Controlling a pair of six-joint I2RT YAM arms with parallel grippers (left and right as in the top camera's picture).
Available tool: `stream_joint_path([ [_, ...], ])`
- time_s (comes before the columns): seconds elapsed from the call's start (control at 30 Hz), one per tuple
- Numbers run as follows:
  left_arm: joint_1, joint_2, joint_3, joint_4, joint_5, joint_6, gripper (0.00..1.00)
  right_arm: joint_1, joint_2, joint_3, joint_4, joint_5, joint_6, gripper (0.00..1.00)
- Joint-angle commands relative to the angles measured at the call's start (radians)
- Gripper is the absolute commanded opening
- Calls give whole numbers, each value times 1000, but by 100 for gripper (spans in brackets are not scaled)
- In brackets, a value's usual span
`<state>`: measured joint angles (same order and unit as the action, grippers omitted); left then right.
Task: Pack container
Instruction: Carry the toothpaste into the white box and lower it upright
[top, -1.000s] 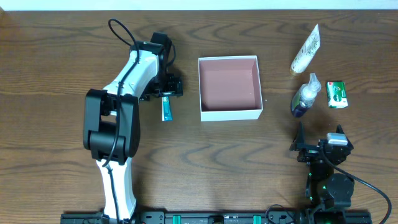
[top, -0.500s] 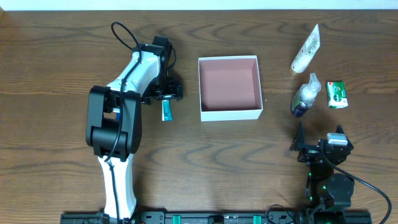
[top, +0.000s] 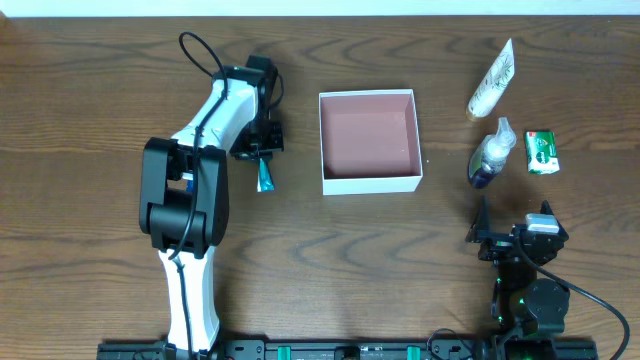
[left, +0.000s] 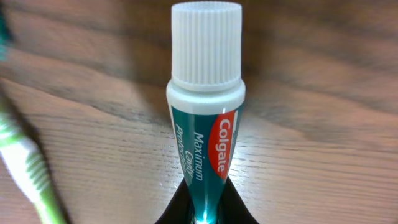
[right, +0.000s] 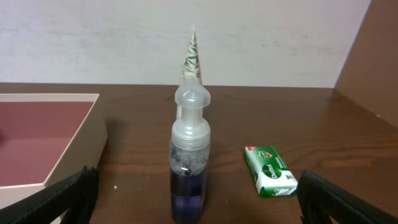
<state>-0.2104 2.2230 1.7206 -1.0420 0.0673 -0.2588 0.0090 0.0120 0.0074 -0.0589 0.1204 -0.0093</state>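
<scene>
- The container (top: 367, 135) sits mid-table (top: 90, 90), empty. Nothing is packed yet.
- Your left hand (top: 263, 152) is pinched onto the toothpaste tube (left: 205, 130), just left of the container and not over it.
- Your right hand (top: 512, 232) is spread wide and holds nothing.
- Likely still to pack: the toothpaste, plus the pump bottle (top: 492, 155), white tube (top: 492, 80) and soap box (top: 541, 152), all right of the container.

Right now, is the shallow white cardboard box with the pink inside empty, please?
Empty: overhead, the white cardboard box shows only bare pink floor.
</scene>
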Motion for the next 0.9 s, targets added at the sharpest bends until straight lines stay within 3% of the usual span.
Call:
stream_joint_path([
  [0.0,4,-17,136,-34,-14,2,6,11,-5,-2,-4,-1,-7,99],
  [0.2,-15,-71,427,-95,139,-13,6,11,-5,-2,-4,-1,-7,99],
  [0.3,-57,-98,526,-93,145,-35,6,11,-5,-2,-5,-1,-7,99],
  [0.5,-185,-95,555,-93,117,-23,6,11,-5,-2,-5,-1,-7,99],
  [0.63,-274,-63,555,-102,-34,-25,6,11,-5,-2,-5,-1,-7,99],
  [0.87,-319,-4,552,-153,-59,-156,6,11,-5,-2,-4,-1,-7,99],
])
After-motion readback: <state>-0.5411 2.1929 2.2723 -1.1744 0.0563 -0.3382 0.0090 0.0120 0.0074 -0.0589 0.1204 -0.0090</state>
